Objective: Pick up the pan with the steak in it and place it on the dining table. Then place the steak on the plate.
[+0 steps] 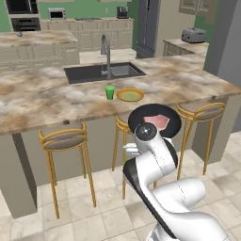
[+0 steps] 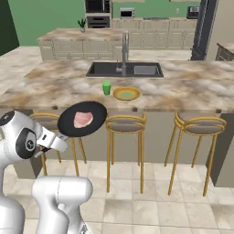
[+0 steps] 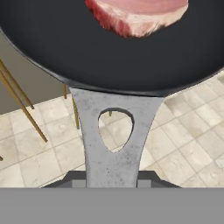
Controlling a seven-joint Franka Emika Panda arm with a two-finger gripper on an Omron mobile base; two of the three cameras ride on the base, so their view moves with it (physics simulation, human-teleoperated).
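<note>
In front of the stools, gripper (image 3: 112, 183) closes on the grey handle of the black pan (image 2: 82, 119), pan held in the air, steak (image 2: 82, 119) lying inside, beyond it the dining table (image 2: 55, 87), green cup (image 2: 106, 88) just beside the yellow-rimmed plate (image 2: 126, 93), sink (image 2: 125, 69) behind.

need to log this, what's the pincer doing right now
pincer: closed on the grey handle of the round black frying pan, pinkish raw steak inside.
</note>
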